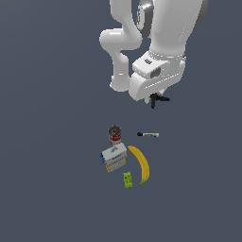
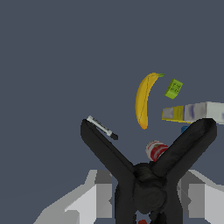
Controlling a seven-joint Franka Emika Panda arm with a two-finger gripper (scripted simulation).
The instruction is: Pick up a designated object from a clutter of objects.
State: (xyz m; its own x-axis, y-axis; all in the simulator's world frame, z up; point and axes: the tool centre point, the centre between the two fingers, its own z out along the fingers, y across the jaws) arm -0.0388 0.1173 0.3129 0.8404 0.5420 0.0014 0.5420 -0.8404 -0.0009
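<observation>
The small black clamp-like tool with splayed prongs (image 2: pixel 146 183) is sitting between the grey fingers (image 2: pixel 89 201) of the white robot gripper (image 1: pixel 158 97), and the jaws are closing on its central body, so the gripper is clamping the tool. In the wrist view the two prongs are spreading up and outward in a V, and a small red spot is showing at the lower edge of the body. In the exterior view the tool is hanging under the gripper, apparently lifted off the dark grey worktop (image 1: pixel 47 165) and well apart from the remaining objects.

Handling judgement: the tool is appearing light and stiff, with hard and probably slick plastic surfaces. The compact hub where the prongs are meeting is the soundest place to hold; the prongs are thin and are likely to twist in the jaws.

Farther out, the slim black-and-white marker pen (image 1: pixel 148 134) is lying nearest, then the red-labelled can (image 1: pixel 114 134), the yellow banana (image 1: pixel 141 164), the white-and-blue box (image 1: pixel 114 157) and, farthest, the small green block (image 1: pixel 127 180). All are resting near the middle of the worktop. Nothing is standing between the gripper and open space above
</observation>
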